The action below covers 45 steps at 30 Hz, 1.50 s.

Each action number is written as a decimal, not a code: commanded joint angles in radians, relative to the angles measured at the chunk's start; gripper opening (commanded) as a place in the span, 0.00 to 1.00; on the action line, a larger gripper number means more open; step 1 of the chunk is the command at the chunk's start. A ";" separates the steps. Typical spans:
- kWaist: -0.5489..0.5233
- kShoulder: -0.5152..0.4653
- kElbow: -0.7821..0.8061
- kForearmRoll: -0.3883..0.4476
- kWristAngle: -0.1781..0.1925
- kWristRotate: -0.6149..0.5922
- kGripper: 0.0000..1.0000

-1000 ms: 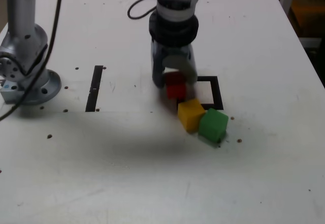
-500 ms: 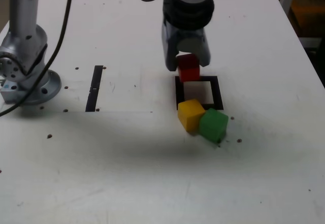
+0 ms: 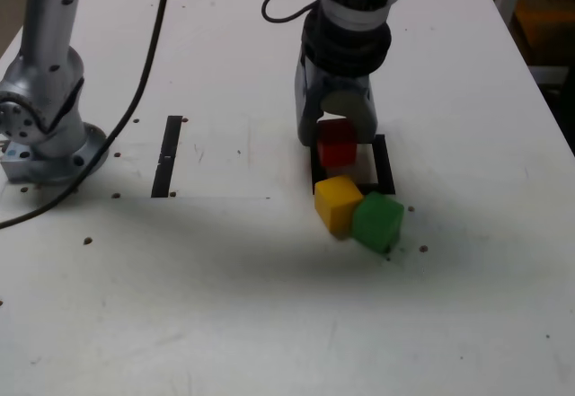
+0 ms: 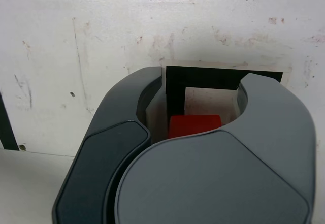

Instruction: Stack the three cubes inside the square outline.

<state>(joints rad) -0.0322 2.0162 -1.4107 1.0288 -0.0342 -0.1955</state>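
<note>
The pincer (image 3: 336,136) grips the red cube (image 3: 337,147) over the square outline (image 3: 385,164). Just beyond it, toward the camera, the yellow cube (image 3: 337,201) touches the green cube (image 3: 377,220); a crooked release could leave red straddling the frame.

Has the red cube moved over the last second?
Yes. The red cube went toward the exterior view's right, from beside the square outline to over it.

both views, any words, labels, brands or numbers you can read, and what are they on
None can be read in either view.
Red cube, yellow cube, green cube: plain faces.
Claw and square outline: no print.
Arm base: nothing legible; too blurred to tell.
</note>
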 commanded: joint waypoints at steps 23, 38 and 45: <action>-0.002 0.045 -0.026 0.012 -0.032 0.029 0.54; -0.002 0.042 -0.029 -0.007 -0.006 0.045 0.68; -0.002 0.016 -0.024 0.001 0.032 0.043 0.73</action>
<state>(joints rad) -0.0338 2.0550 -1.4382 1.0235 -0.0089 -0.1477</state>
